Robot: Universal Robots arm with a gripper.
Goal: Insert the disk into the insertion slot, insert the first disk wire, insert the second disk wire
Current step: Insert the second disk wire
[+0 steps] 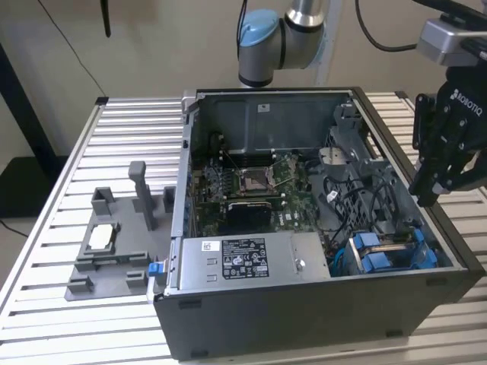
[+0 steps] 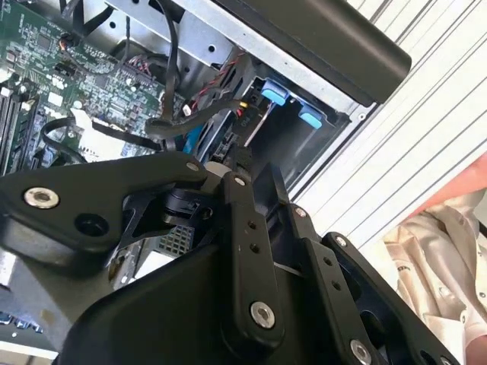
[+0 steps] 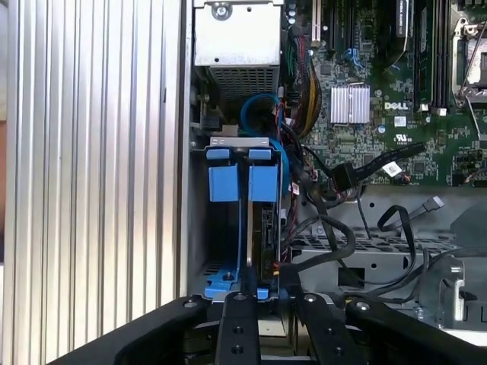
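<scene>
— Where does the exterior view look from?
— Off the arm, raised and set back. It looks down at a slant on the slatted table [image 1: 61, 198] and the whole open computer case [image 1: 304, 319].
— And the wrist views?
— Both sit close behind the gripper [image 3: 268, 298]. The first wrist view faces straight down into the case, and the second wrist view looks in at an angle.
— What do the views share?
— All three show the disk [image 1: 388, 255] and the motherboard [image 1: 259, 182].
</scene>
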